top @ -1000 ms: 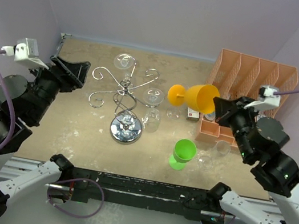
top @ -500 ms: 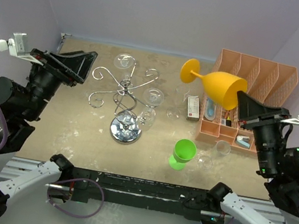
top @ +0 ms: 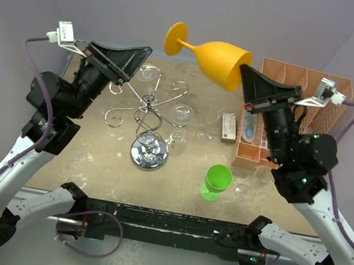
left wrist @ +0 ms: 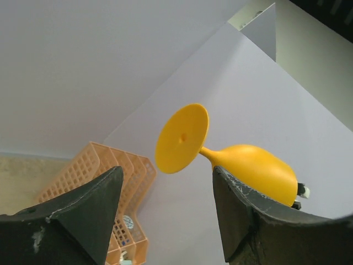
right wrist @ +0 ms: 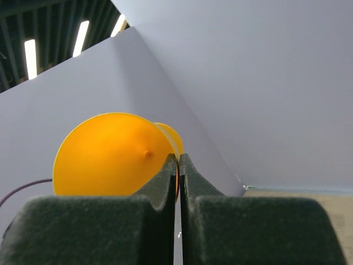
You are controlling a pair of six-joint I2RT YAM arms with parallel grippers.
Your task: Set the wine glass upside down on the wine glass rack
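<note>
Wine glass (top: 220, 61), orange plastic: lifted, lying sideways in air, rim clamped by right gripper (top: 244, 73). Left gripper (top: 144, 54): fingers apart, empty. Chrome wire wine glass rack (top: 148, 110): below; inverting and hanging remain.

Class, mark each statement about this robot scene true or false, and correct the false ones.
1. The right gripper is shut on the orange wine glass at its rim. True.
2. The orange wine glass hangs on the wine glass rack. False: it is held sideways in the air, off the rack.
3. The left gripper is open and empty. True.
4. The green cup sits inside the orange file organiser. False: it is on the table, outside it.
</note>
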